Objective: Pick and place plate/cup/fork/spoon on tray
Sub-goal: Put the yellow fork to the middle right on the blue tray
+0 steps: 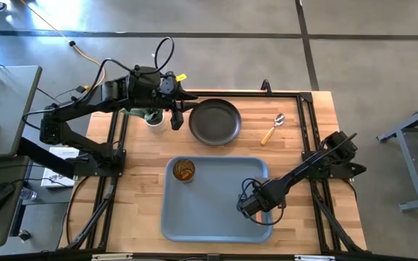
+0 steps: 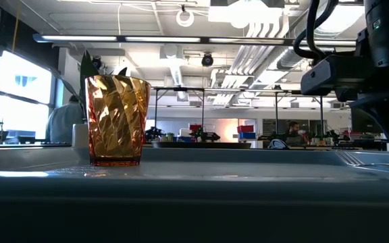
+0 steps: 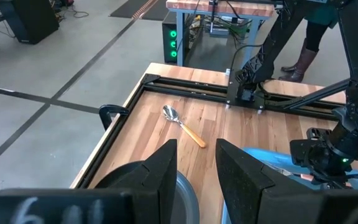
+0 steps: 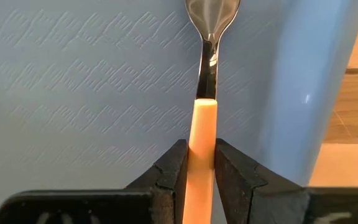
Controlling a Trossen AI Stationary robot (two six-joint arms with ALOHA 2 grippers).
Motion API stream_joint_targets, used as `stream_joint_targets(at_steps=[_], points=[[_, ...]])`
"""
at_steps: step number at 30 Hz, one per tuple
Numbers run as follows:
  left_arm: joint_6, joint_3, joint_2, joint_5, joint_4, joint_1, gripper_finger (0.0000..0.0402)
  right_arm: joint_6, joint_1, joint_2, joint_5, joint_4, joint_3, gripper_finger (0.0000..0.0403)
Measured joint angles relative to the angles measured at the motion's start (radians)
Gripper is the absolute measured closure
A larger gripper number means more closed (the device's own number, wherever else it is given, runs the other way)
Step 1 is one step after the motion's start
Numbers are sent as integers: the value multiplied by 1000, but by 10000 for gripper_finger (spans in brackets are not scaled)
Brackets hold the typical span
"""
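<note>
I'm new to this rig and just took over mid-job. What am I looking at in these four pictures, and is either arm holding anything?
Two dark robot arms work at a wooden table. One picture looks straight down, one sits at table height, and each wrist has its own camera. The cup stands in the tray. The plate and spoon lie on the wood. The right gripper, low over the tray, has its jaws shut on the fork. The left gripper, jaws open, hovers at the plate's edge.

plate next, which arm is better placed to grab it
Left, probably. Its gripper hangs open right beside the plate, while the right gripper is over the tray, shut on the fork.
</note>
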Motion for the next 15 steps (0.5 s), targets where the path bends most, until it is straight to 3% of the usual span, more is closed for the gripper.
stream_joint_targets(at_steps=[15], points=[[0,0,0,0,0,0,300,0,0,0,-4,-6,0,336]])
